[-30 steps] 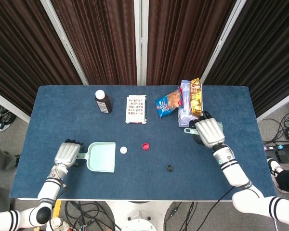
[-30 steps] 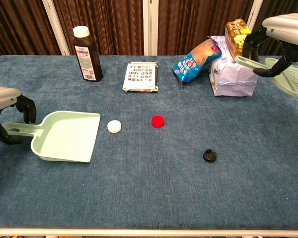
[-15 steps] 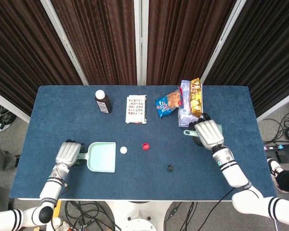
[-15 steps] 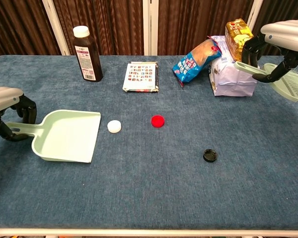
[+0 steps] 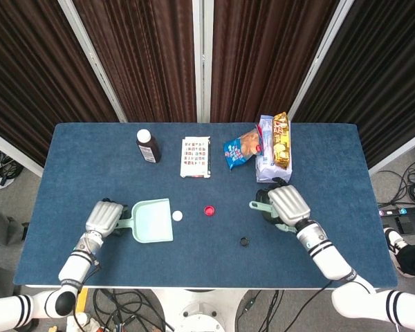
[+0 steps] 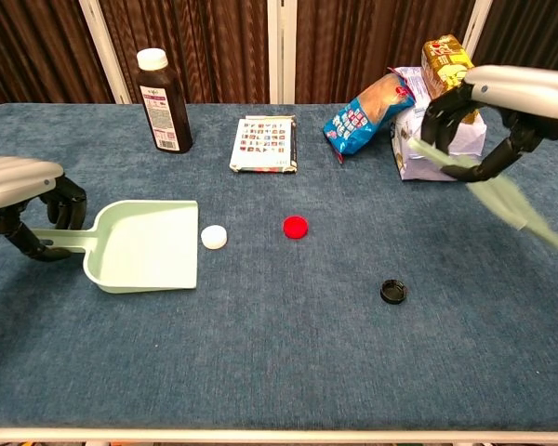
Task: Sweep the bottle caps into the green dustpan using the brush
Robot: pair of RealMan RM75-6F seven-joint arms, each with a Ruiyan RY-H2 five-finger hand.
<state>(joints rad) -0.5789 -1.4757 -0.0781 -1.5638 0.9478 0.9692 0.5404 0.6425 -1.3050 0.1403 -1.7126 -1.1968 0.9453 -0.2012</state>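
My left hand grips the handle of the green dustpan, whose open edge lies just left of the white cap. A red cap sits right of it, and a black cap lies nearer the front. My right hand holds the pale green brush by its handle, raised above the table right of the black cap, bristles pointing down to the right.
Along the back stand a brown bottle, a printed card, a blue snack bag, and a white bag with a gold packet. The blue table spreads around them.
My right hand carried the brush left and toward the front, away from the snack bags. My left hand slid the dustpan right, up to the white cap.
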